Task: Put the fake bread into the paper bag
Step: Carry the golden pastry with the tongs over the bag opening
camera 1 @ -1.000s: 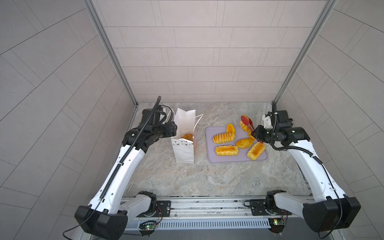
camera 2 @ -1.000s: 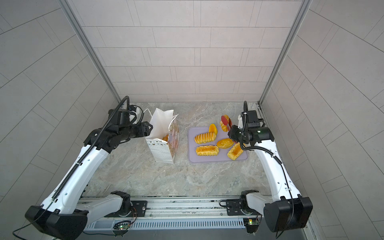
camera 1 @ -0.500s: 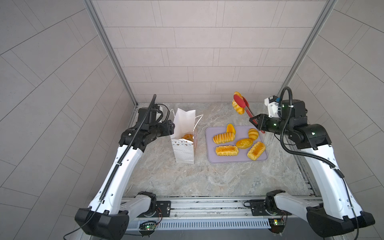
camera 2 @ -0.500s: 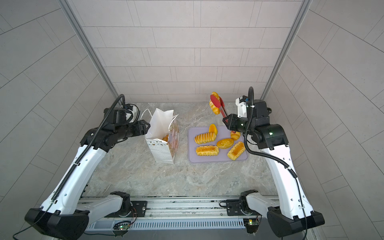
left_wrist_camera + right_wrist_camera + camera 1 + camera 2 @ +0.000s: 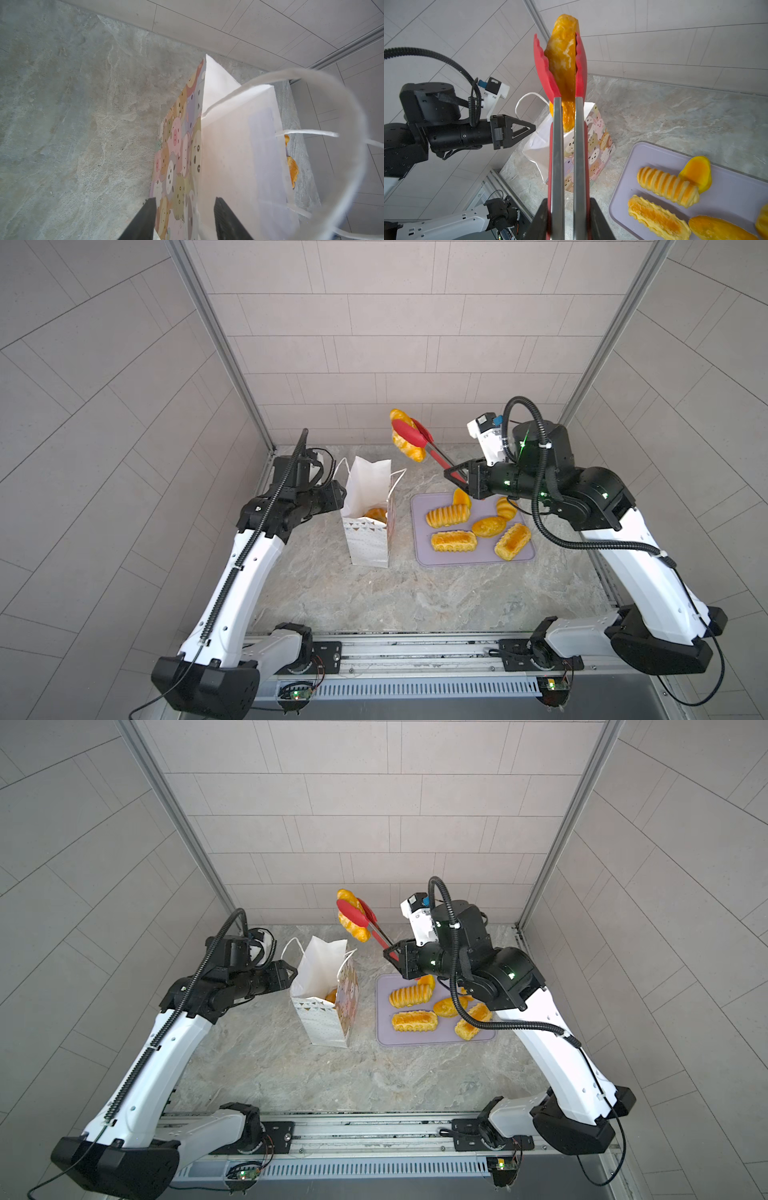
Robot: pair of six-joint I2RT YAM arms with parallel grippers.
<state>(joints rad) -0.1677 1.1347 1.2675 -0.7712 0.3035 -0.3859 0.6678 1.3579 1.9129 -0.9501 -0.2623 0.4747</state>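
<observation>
The right gripper (image 5: 451,476) is clenched on the handle end of a pair of red tongs (image 5: 420,440). Its arm is bent high at the elbow, and the forearm reaches left above the far edge of the lilac tray (image 5: 469,562), tilted upward. The tong heads pinch a long loaf (image 5: 413,452) around its middle and hold it in the air, clear of the desk (image 5: 415,601). In both top views the loaf shows up and to the right of the open top of the paper bag (image 5: 370,543). Its long axis is steep there, with the upper end leaning left toward the back wall. In the right wrist view the loaf (image 5: 562,54) runs along the tong arms, one end past the tips and the other back between them.

The left gripper (image 5: 185,199) is open, its fingers standing on either side of the bag's near wall (image 5: 239,155). Whether they touch the paper cannot be told. Its forearm lies roughly level and points right at the bag's upper left edge.

The bag stands upright just left of the tray, and one piece of bread (image 5: 376,513) is visible inside it. Six more pieces (image 5: 453,541) lie on the tray.
</observation>
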